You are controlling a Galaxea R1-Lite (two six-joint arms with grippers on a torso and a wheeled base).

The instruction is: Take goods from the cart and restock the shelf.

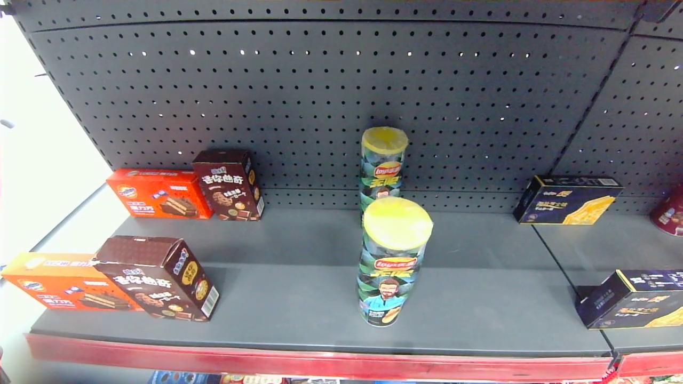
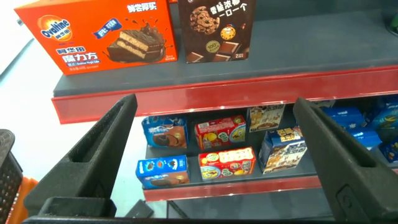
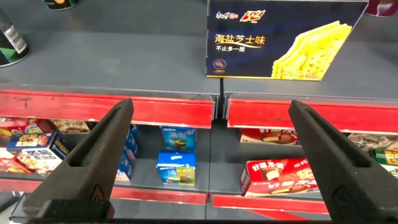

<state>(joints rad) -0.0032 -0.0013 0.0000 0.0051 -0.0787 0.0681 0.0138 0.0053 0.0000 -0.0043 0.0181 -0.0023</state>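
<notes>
The left tool and right tool are both gaping wide and empty before the shelf, where the near chip can and far chip can are standing upright mid-shelf.

A dark grey metal shelf with a red front lip. At its left, a rear orange cardboard box and a front orange cardboard box, each with a dark brown cardboard box just beside it. In the middle stand two tall cans with yellow plastic lids, upright, one behind the other. At far right are two navy cardboard boxes.
</notes>
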